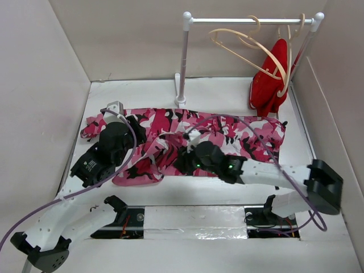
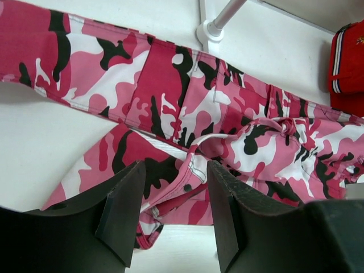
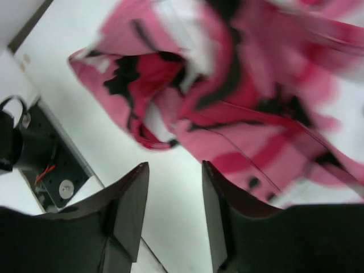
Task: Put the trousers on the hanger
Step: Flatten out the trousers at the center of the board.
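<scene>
Camouflage trousers (image 1: 193,139) lie lengthwise left-to-right across mid-frame, beneath the left gripper (image 2: 173,210) and right gripper (image 3: 173,210), both parted and empty. The hanger (image 1: 244,54) hangs upper right, nearer the right arm.

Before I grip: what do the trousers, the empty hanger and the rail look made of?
Trousers: soft woven cloth with a matte camouflage print; they crumple and show stitched seams. Hanger: thin, pale and curved, probably wood or rattan with a plain finish; too small to be sure. Rail: smooth white tube with a slight sheen, either plastic or painted metal.
</scene>
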